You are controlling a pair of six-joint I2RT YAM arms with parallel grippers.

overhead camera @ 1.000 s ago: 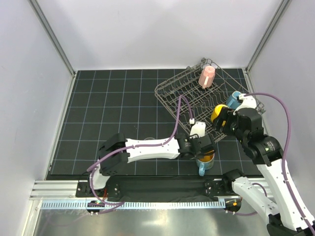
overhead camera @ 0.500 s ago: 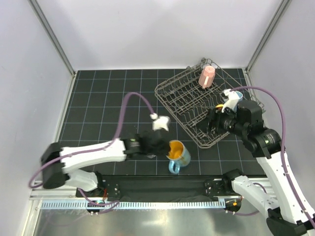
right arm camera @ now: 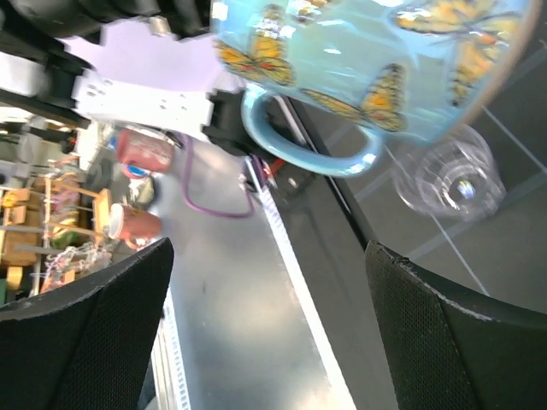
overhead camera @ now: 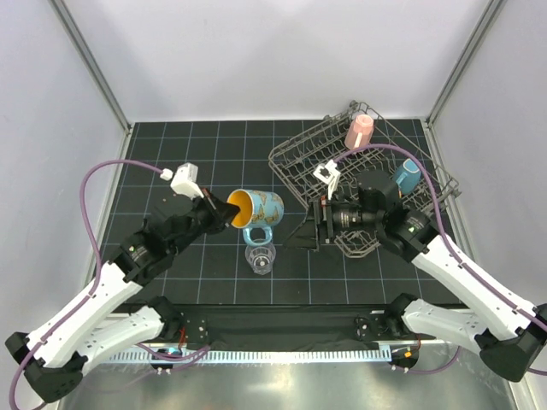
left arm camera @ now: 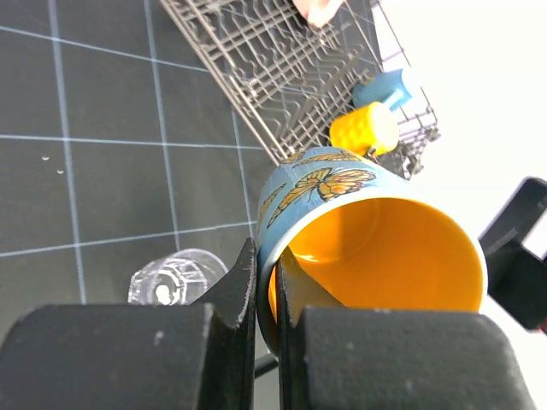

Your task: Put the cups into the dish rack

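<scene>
Blue mug [overhead camera: 261, 205] sideways in left pincer [overhead camera: 229, 211]

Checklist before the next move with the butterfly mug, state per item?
1. Left gripper clamped on butterfly mug rim: ok.
2. Mug lifted, lying on its side: ok.
3. Right gripper open, facing the mug, not touching it: ok.
4. Clearance to glass tumbler below the mug: ok.
5. Bare tines in dish rack: ok.
</scene>
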